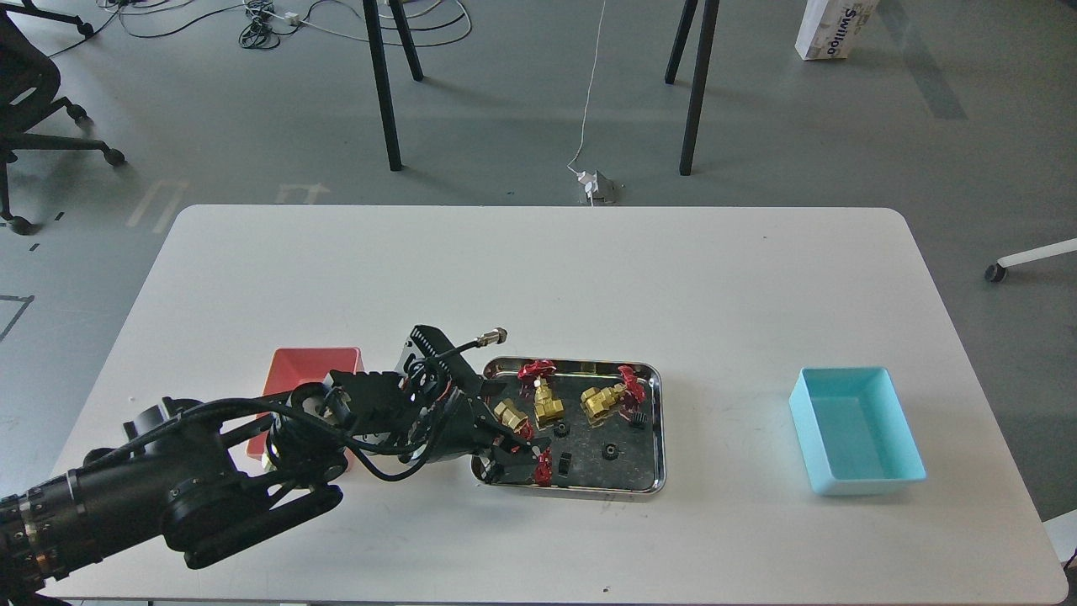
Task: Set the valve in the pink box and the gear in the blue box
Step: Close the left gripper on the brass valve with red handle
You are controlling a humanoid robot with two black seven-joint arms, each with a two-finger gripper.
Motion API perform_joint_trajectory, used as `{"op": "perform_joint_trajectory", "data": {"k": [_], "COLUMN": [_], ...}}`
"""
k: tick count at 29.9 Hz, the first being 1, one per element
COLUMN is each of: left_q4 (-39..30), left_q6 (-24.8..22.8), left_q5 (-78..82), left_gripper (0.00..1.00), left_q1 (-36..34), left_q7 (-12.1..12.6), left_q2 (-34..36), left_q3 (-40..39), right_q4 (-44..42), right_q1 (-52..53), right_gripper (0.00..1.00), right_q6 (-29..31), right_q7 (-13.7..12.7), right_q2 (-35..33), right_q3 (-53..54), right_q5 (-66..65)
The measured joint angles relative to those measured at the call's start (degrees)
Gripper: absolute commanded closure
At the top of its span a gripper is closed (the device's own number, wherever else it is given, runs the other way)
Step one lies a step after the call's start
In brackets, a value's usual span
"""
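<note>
A steel tray (pixel 659 438) holds several valves and gears. My left gripper (pixel 511 427) reaches into the tray's left end with its fingers spread, and a brass valve (pixel 508 413) lies between them. Two more valves (pixel 549 404) (pixel 604 402) lie in the middle of the tray. A red handwheel (pixel 543 468) shows by the lower finger. Small black gears (pixel 561 429) (pixel 607 452) lie on the tray floor. The pink box (pixel 307 368) stands left of the tray, partly hidden by my arm. The blue box (pixel 854 429) stands at the right and looks empty. My right gripper is out of view.
The white table (pixel 538 278) runs wide behind the tray. Its front edge lies close below my left arm. Black table legs, cables and an office chair stand on the floor beyond the table's far edge.
</note>
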Motion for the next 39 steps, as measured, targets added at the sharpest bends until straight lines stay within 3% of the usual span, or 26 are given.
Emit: {"op": "perform_joint_trajectory", "data": {"k": [6, 16, 22, 28, 32, 39], "left_q4": [1.6, 2.7, 3.1, 3.1, 3.1, 1.3], "left_q6": [0.2, 0.4, 0.4, 0.1, -0.5, -2.4], "left_q5": [0.0, 0.0, 0.0, 0.0, 0.0, 0.0], "left_gripper": [0.04, 0.20, 0.34, 0.68, 0.83, 0.85], "left_q1": [-0.1, -0.2, -0.2, -0.5, -0.7, -0.3], "left_q7": [-0.5, -0.6, -0.1, 0.4, 2.2, 3.2], "left_q2": [-0.1, -1.2, -1.3, -1.2, -1.1, -0.2], "left_q3": [0.0, -0.1, -0.1, 0.0, 0.0, -0.7], "right_q4": [0.0, -0.1, -0.4, -0.9, -1.0, -1.6], "right_q1": [0.0, 0.0, 0.0, -0.1, -0.1, -0.1], "right_gripper": [0.01, 0.01, 0.01, 0.01, 0.01, 0.01], "right_q6": [0.0, 0.0, 0.0, 0.0, 0.0, 0.0], "right_q7": [0.0, 0.0, 0.0, 0.0, 0.0, 0.0], "right_q2": [-0.1, 0.3, 0.3, 0.4, 0.4, 0.7], "right_q3": [0.0, 0.0, 0.0, 0.0, 0.0, 0.0], "right_q5": [0.0, -1.1, -1.2, -1.2, -1.2, -1.2]}}
